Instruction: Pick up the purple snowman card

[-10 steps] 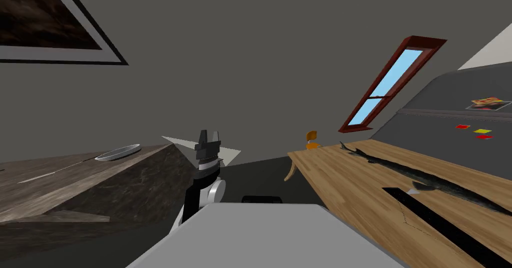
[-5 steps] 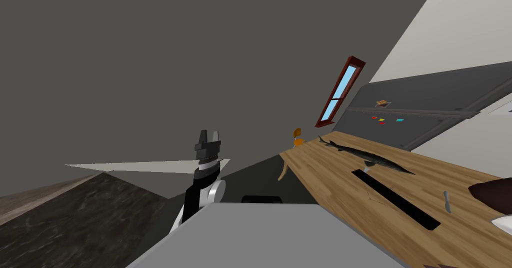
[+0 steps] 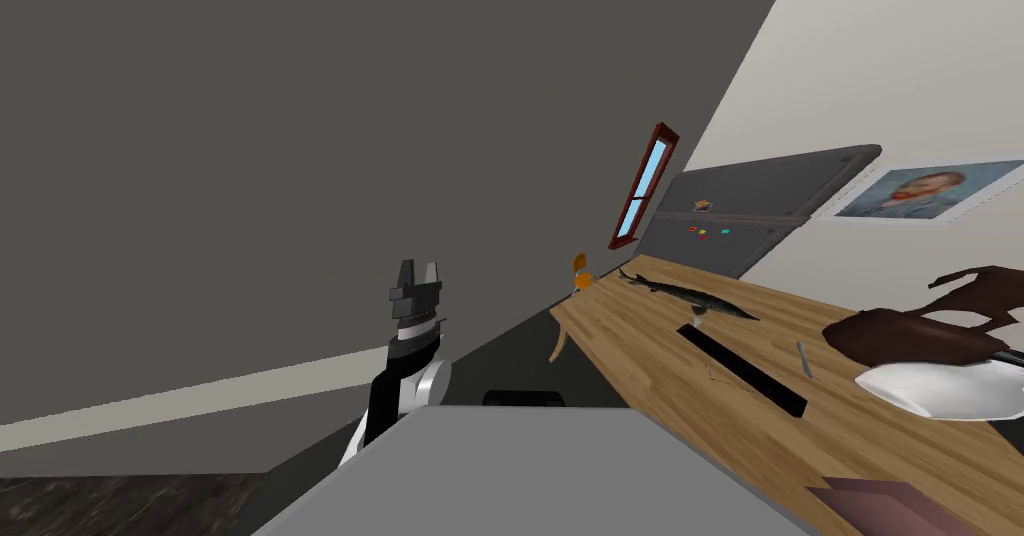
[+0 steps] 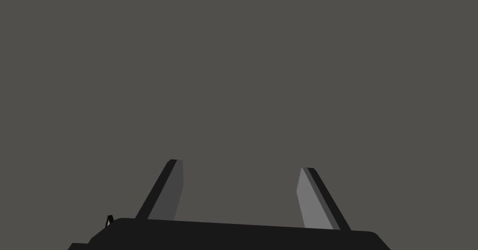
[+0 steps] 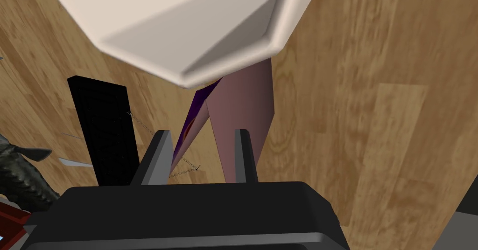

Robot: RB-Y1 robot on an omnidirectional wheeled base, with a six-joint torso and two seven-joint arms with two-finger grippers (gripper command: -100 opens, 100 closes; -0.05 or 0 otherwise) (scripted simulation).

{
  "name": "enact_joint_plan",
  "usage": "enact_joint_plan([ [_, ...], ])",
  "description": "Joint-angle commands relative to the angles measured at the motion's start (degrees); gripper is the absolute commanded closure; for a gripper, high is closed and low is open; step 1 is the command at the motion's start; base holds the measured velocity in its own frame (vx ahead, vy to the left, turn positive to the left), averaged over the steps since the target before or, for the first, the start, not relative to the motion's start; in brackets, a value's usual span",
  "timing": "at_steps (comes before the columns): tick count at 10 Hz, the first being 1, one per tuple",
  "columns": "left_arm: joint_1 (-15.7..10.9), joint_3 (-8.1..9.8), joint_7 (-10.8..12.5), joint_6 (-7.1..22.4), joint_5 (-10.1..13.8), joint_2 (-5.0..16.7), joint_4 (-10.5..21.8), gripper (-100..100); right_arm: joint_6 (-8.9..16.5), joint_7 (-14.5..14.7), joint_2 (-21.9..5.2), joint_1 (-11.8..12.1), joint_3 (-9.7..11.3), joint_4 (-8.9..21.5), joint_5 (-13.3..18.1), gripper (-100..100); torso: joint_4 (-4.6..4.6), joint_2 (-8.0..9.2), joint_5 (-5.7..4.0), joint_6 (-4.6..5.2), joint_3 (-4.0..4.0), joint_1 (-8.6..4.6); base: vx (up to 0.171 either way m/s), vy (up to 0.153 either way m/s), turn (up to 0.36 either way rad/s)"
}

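In the right wrist view the folded card (image 5: 242, 102), mauve outside and purple inside, stands between the fingers of my right gripper (image 5: 203, 133). The fingers are apart and do not press its sides yet, over the wooden table (image 5: 373, 121). No snowman picture is visible from this angle. In the head view the mauve card (image 3: 880, 505) shows at the bottom right corner, at the table's near end. My left gripper (image 3: 418, 275) is raised in front of the grey wall, and its fingers (image 4: 170, 191) stand wide apart with nothing between them.
On the wooden table (image 3: 640, 360) lie a black strip (image 3: 740, 365), a long dark fish (image 3: 690, 298), a small knife (image 3: 803, 357) and a white dish (image 3: 940, 390) under a dark brown object. A grey fridge (image 3: 750, 210) stands beyond the table, with an orange chair (image 3: 580, 272) by the far corner.
I have turned to the right: the marble counter and its plate slid out on the left, and the table's near end with the white dish and the card came into view.
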Motion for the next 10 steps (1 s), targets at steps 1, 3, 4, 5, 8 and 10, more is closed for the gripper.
enact_joint_plan([
  [1,0.0,0.00,0.0,0.0,0.0,0.0,0.0,0,-0.2,1.2,-0.9,-2.1,1.0,-1.5,0.8,100,0.00,0.00,0.00,0.00,0.00,0.00,0.070,0.017,-0.320],
  [3,0.0,0.01,0.0,0.0,0.0,0.0,0.0,0,-0.2,1.2,-0.9,-2.1,1.0,-1.5,0.8,100,-0.06,-0.16,-0.01,0.16,-0.10,0.00,0.075,0.014,-0.181],
  [4,0.0,0.00,0.0,0.0,0.0,0.0,0.0,0,-0.5,2.6,-2.0,-4.0,1.9,-2.4,1.6,100,-0.02,-0.10,0.00,0.00,-0.05,-0.03,0.102,0.018,-0.319],
  [5,0.0,0.01,0.0,0.0,0.0,0.0,0.0,0,-0.5,2.6,-2.0,-4.0,1.9,-2.4,1.6,100,-0.06,-0.22,0.04,0.15,-0.12,0.01,0.118,0.024,-0.281],
  [8,0.0,0.00,0.0,0.0,0.0,0.0,0.0,0,-0.9,3.9,-3.0,-5.8,2.7,-3.3,2.4,100,-0.09,-0.36,0.03,0.03,-0.21,0.06,0.107,0.029,-0.206],
  [10,0.0,0.00,0.0,0.0,0.0,0.0,0.0,0,-1.4,4.2,-2.8,-6.3,2.8,-2.2,2.5,0,-0.01,-0.02,0.01,0.00,-0.02,-0.06,0.004,0.004,0.004],
])
